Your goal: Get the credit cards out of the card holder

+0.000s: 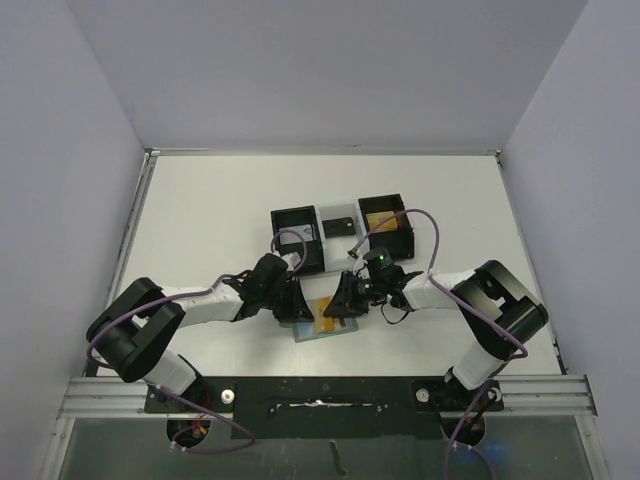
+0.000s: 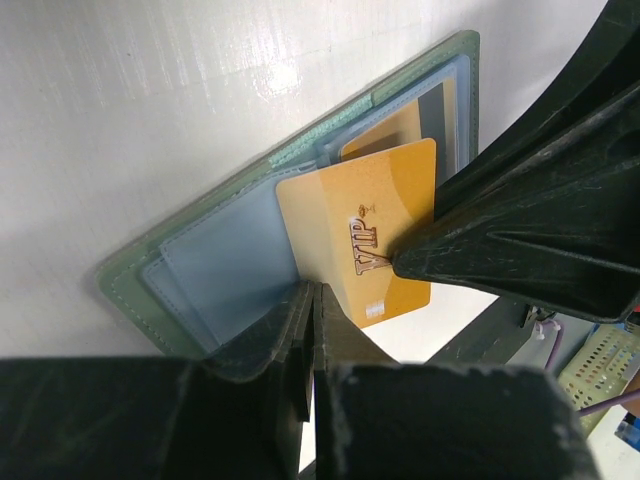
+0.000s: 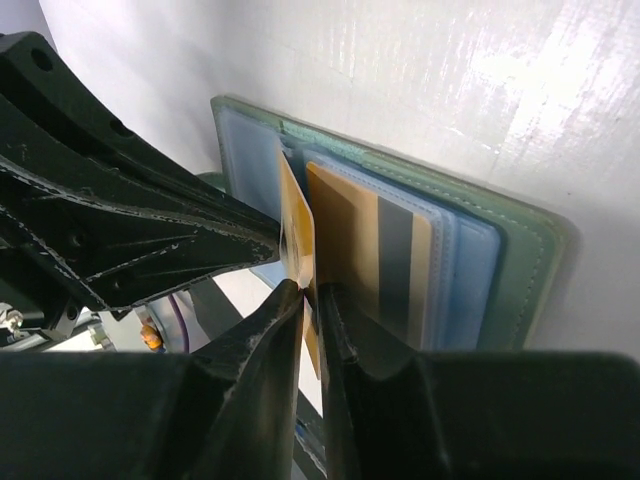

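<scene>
We find the card holder lying open on the counter, near-centre between both arms. The right pincer is clamped on the gold card, which stands tilted over the fold. The left pincer is closed to a slit, with its tips on the holder; we cannot tell whether it grips. A striped card sits pocketed.
</scene>
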You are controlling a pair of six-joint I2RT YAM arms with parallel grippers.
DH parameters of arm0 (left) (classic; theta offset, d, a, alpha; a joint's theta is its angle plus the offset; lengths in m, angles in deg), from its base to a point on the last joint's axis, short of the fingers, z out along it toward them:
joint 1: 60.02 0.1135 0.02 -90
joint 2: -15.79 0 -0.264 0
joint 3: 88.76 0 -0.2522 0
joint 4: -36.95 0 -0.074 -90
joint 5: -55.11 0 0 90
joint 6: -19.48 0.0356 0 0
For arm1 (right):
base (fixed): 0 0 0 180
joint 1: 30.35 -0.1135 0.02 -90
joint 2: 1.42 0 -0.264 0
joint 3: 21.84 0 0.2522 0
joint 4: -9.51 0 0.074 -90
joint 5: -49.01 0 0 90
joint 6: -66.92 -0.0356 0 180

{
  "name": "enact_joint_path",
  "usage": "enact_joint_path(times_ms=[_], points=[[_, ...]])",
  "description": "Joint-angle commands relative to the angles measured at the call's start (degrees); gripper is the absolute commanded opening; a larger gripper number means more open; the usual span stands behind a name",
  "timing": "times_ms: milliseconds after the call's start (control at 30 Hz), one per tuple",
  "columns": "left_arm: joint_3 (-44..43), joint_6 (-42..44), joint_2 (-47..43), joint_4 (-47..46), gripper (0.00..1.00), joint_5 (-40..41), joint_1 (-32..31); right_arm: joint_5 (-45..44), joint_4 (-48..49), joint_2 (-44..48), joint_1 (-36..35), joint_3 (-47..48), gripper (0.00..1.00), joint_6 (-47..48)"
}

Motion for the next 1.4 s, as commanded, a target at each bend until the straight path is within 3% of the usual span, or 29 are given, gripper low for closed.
enact_joint_path(times_ms=[0,433,700,1000,1200,1367], points=[[0.87,2.35,1.16,4.87,0.01,5.03,-0.36,-2.30,2.36,-0.76,-1.02,1.75,0.14,-1.32],[1.11,1.95,-0.28,5.22,0.00,5.86,-0.32,-5.90,0.86,-0.34,-3.39,3.78,0.21,-3.07],[0.95,1.93,-1.07,5.90,0.00,6.66,-0.36,-8.51,-3.58,1.84,-3.31,4.49,0.01,-1.70],[1.39,2.24,-4.94,6.37,0.02,7.84,-0.25,-8.48,-13.56,13.35,3.02,4.21,0.00,5.43],[-0.45,3.40,-7.72,8.68,0.09,8.98,-0.23,-10.05,-20.40,22.42,9.22,5.38,0.00,10.97],[-1.11,3.78,-12.34,8.47,0.26,10.83,0.02,-17.11,-24.87,30.79,15.94,8.32,0.00,17.60]])
